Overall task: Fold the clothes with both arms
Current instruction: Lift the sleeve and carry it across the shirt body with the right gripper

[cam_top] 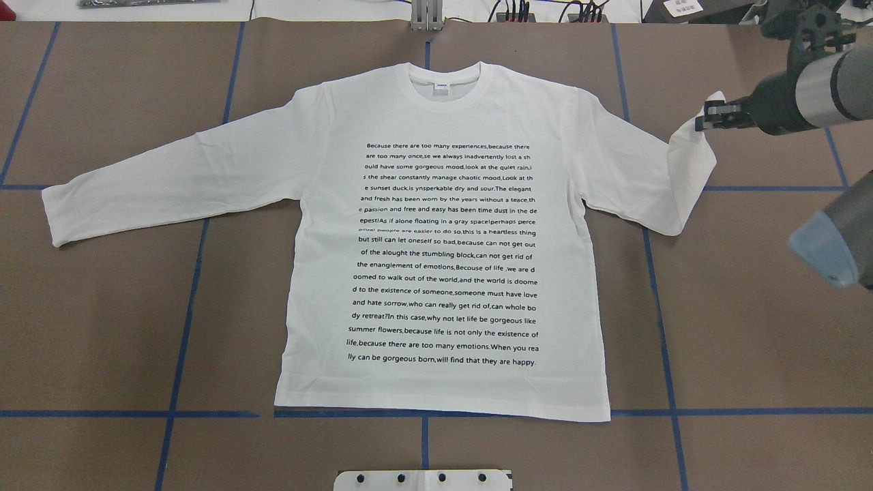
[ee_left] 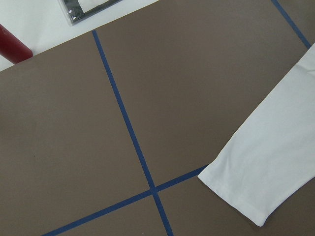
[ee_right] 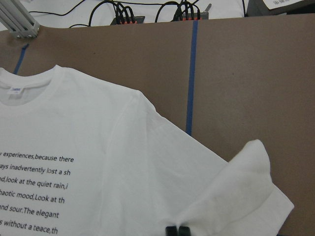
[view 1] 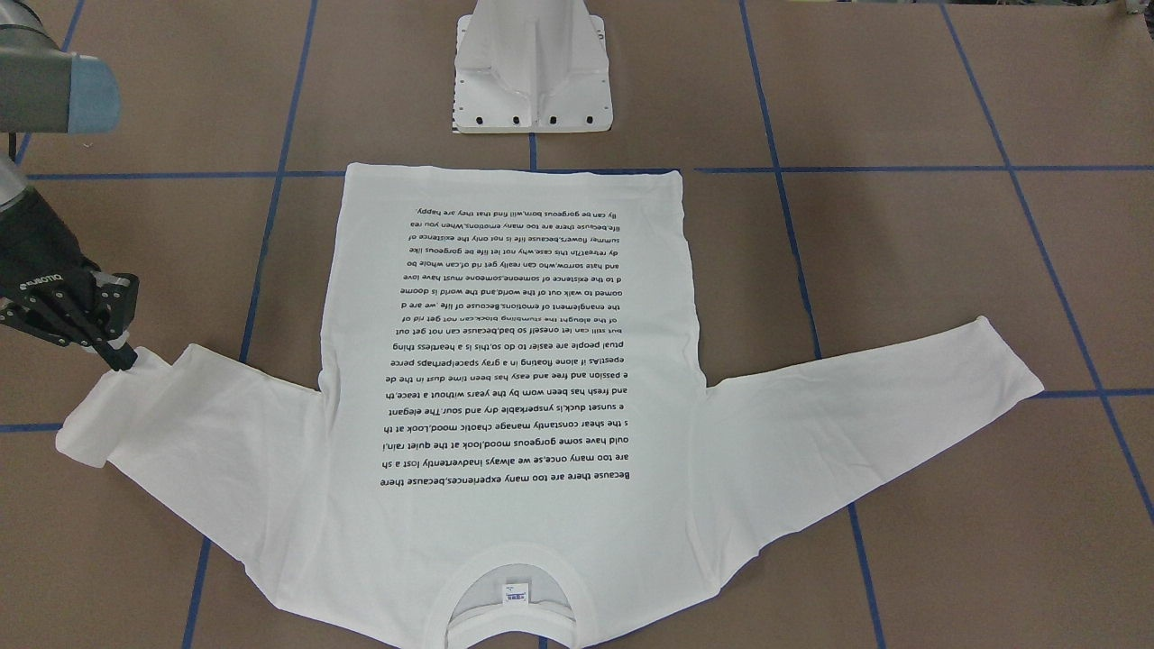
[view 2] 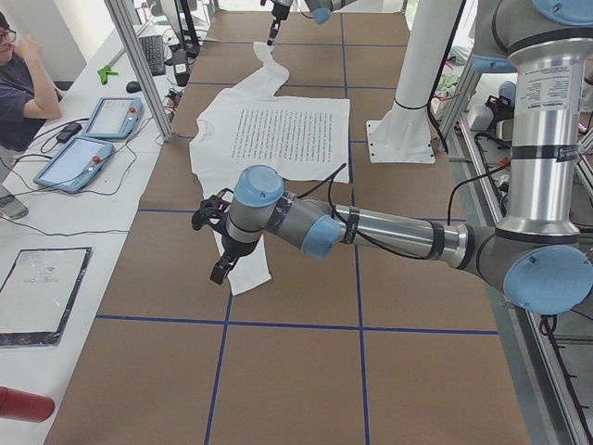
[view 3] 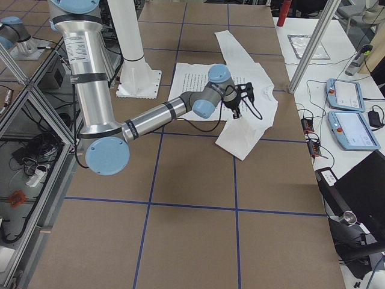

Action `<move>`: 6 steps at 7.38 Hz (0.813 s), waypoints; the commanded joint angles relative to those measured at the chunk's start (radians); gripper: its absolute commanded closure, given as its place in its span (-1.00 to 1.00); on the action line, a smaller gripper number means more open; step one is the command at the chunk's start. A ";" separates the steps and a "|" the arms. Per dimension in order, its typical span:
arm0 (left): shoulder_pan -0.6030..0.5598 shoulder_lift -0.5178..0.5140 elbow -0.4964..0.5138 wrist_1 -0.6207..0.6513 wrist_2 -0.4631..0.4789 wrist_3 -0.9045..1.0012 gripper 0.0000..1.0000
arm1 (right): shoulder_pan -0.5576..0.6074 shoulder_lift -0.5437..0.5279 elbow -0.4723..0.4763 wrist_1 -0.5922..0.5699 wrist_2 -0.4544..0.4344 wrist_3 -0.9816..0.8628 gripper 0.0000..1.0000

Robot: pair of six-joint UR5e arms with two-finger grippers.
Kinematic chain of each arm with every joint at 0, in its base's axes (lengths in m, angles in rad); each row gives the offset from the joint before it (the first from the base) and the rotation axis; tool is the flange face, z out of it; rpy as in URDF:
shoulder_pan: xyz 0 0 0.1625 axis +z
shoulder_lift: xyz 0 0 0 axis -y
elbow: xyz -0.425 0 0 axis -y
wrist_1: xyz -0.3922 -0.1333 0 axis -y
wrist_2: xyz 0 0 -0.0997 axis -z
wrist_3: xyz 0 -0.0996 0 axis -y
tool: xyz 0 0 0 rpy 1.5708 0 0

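Shirt (cam_top: pixel 443 239) lies flat on the counter (cam_top: pixel 102 327), print up. Its collar (cam_top: pixel 450 82) is on the far side from the robot and its hem is toward the base (view 1: pixel 532 81).

Your right fingers (cam_top: pixel 702 123) are pressed together on the cuff end of the right sleeve (cam_top: pixel 648 164) and hold it up off the counter. The sleeve bends upward near the cuff and the cloth hangs doubled under the grip. In the right wrist view only the two tips show, side by side at the bottom edge, with bunched cloth right against them. The rest of the fingers are cut off.

Left sleeve (cam_top: pixel 170 184) lies straight and flat, its cuff (ee_left: pixel 246 196) just beside a crossing of blue tape (ee_left: pixel 123 113).

Your left fingers (view 2: pixel 220 267) show only in the left side view, over that cuff. You can't tell whether they are spread or closed, but they don't touch the cloth.

The front view cuts off the collar's near edge. The overhead view cuts off most of the base.
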 commanded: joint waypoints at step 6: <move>0.000 -0.001 0.009 -0.002 0.000 0.002 -1.00 | -0.213 0.682 -0.335 -0.204 -0.239 0.094 1.00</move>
